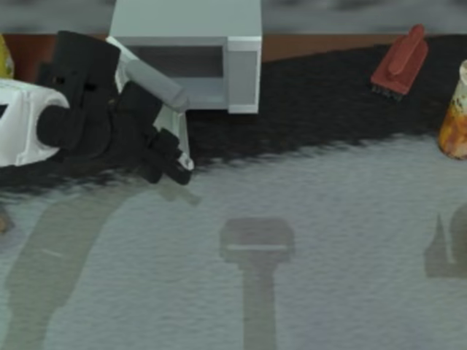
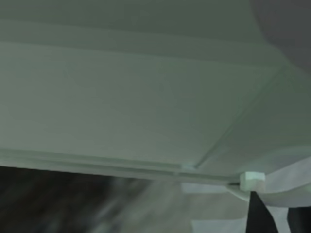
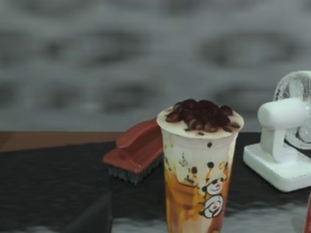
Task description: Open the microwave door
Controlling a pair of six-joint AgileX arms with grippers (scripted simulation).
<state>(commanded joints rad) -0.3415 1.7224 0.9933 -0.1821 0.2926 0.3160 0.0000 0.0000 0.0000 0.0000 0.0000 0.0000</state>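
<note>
The silver-white microwave (image 1: 190, 22) stands at the back of the table, left of centre, and its grey inside shows. The microwave door (image 1: 174, 125) is swung out toward the front left, well away from the oven's front. My left gripper (image 1: 166, 157) is at the door's free edge. In the left wrist view the door's pale panel (image 2: 121, 97) fills the picture, and my left gripper (image 2: 279, 218) has its dark fingers (image 2: 260, 218) shut on a white part of the door's edge. My right arm is outside the top view. Only a dark part of my right gripper (image 3: 92, 216) shows in the right wrist view.
A red brush (image 1: 400, 67) lies at the back right, with a milk-tea cup (image 1: 456, 117) at the right edge. The right wrist view shows the same cup (image 3: 201, 165), the brush (image 3: 138, 150) and a small white fan (image 3: 286, 145). A yellow object (image 1: 4, 58) sits at the far left.
</note>
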